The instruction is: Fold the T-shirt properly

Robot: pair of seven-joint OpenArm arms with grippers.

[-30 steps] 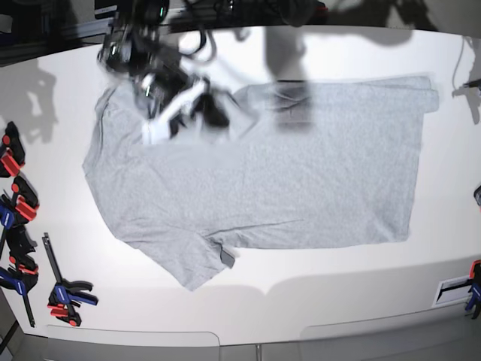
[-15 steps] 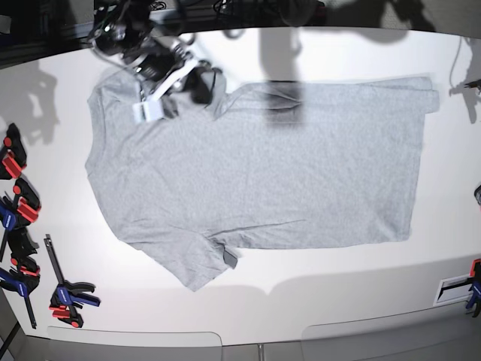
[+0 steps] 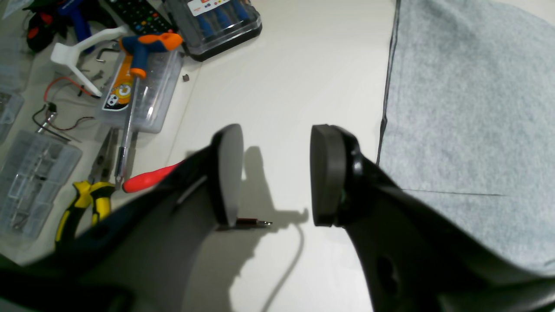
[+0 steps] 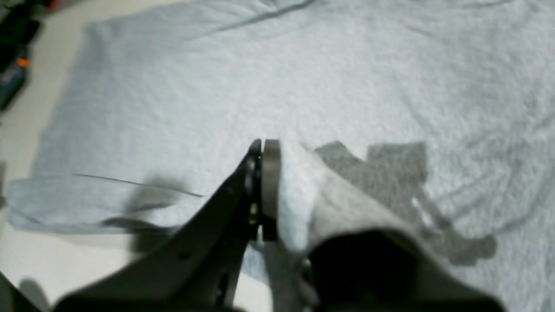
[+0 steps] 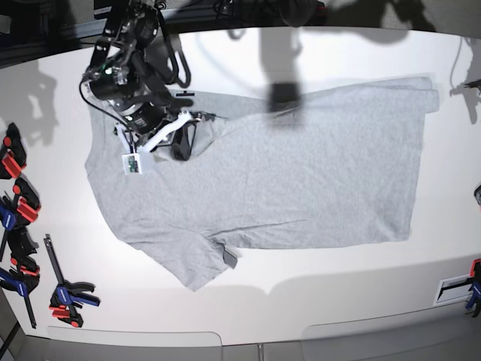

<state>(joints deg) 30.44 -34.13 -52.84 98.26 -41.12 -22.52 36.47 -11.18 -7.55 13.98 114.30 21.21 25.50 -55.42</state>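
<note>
Left wrist view: the left gripper [image 3: 275, 173] is hanging over bare white worktop [image 3: 286, 78] with its fingers [image 3: 229, 173] spread and nothing between them; the grey T-shirt [image 3: 468, 108] is lying at three o'clock, its straight edge just beside the right-hand finger but apart from it; at nine to eleven o'clock tools are cluttering the worktop: yellow-handled pliers [image 3: 89, 199], a red-handled screwdriver [image 3: 149, 178], a clear parts box [image 3: 138, 91] and a boxed screwdriver set [image 3: 217, 21]; a small loose bit [image 3: 253, 222] is lying below the left-hand finger.

Right wrist view: the right gripper [image 4: 262, 164] is showing its fingers pressed together; a ridge of grey cloth is rising against the right-hand finger and draping over the arm, so it appears to be pinching a fold of the shirt, though the cloth between the pads is hidden; the rest of the garment is spreading flat from ten to three o'clock.

Base view: the T-shirt [image 5: 301, 173] is lying open across the middle of the worktop, plain side up, one sleeve [image 5: 197, 263] pointing to seven o'clock; the right gripper [image 5: 180, 139] is sitting on the shoulder region at ten o'clock; red and blue clamps [image 5: 68, 295] are lining the nine o'clock edge.

The step in hand seems to be the first fold, starting at the far sleeve or shoulder; next the pinched cloth likely needs carrying over the body and laying flat, while the left gripper needs to come across to the hem.
</note>
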